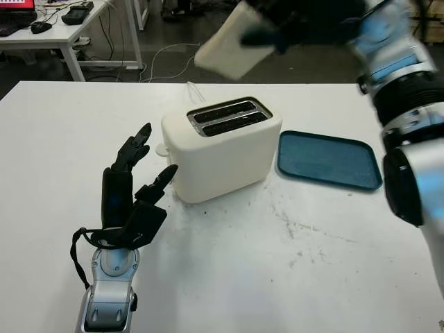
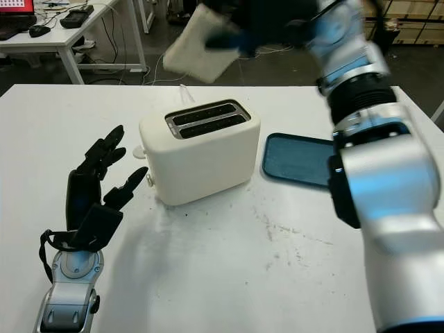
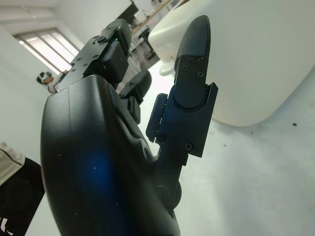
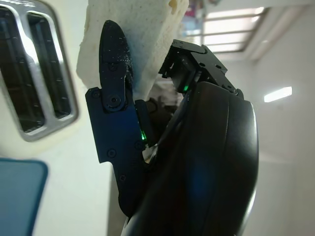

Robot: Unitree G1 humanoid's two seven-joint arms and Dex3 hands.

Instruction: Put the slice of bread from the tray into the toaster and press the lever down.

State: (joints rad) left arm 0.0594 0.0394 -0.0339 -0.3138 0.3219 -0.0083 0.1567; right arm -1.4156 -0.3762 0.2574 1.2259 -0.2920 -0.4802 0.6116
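1. Left eye view: the right hand (image 1: pixel 277 31) is raised high above and behind the toaster (image 1: pixel 220 147), its fingers clamped on the slice of bread (image 1: pixel 229 47), which hangs tilted in the air. The blue tray (image 1: pixel 330 160) lies bare on the white worktop (image 1: pixel 277 263), just beside the toaster on the robot's right. The left hand (image 1: pixel 132 194) stands on the robot's left of the toaster, open and holding nothing, with its fingertips near the toaster's side

2. Right eye view: the same layout. Both toaster slots (image 2: pixel 207 118) are dark and unfilled, so the bread has yet to go in, and the lever step has yet to come

3. Left wrist view: the left hand's black shell and one finger (image 3: pixel 189 88) are close to the toaster's cream wall; I cannot tell whether they touch

4. Right wrist view: a black finger (image 4: pixel 114 93) presses flat against the pale face of the slice, with crumbs dusting the finger's pad. The slots lie below and to one side of the slice

5. Handling, as a judgement: the slice looks light, soft and crumbly, so a hard squeeze would dent or tear it. A gentle pinch on the broad faces near one edge seems best, leaving the opposite edge free to enter a slot upright
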